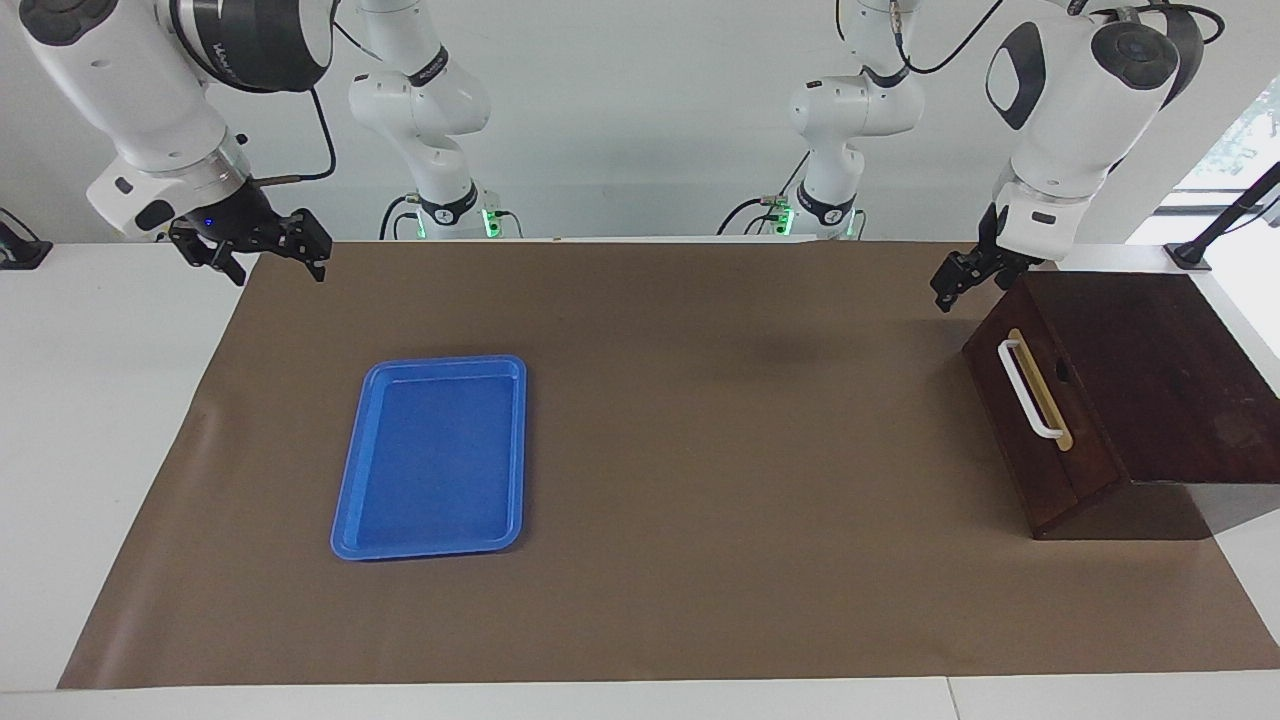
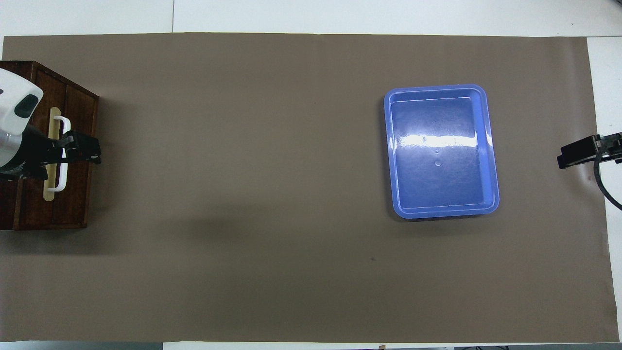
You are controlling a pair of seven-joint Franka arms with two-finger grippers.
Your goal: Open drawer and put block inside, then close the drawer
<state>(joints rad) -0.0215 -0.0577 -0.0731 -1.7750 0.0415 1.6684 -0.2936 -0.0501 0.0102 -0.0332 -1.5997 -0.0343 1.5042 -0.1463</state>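
Observation:
The drawer (image 1: 1072,478) is shut in its dark brown cabinet (image 1: 1160,370) at the left arm's end of the table, its white bar handle (image 1: 1030,390) facing the mat. In the overhead view the drawer (image 2: 77,199) and handle (image 2: 62,181) show partly under the left arm. My left gripper (image 1: 950,283) hangs in the air, open and holding nothing, over the cabinet's front edge (image 2: 90,149). My right gripper (image 1: 268,262) waits open over the mat's edge at the right arm's end, and only its tip (image 2: 578,153) shows from above. The block is out of view.
A flat blue tray (image 1: 345,500) lies on the brown mat (image 1: 700,450) toward the right arm's end, also seen from above as the tray (image 2: 396,204). White table (image 1: 100,420) borders the mat.

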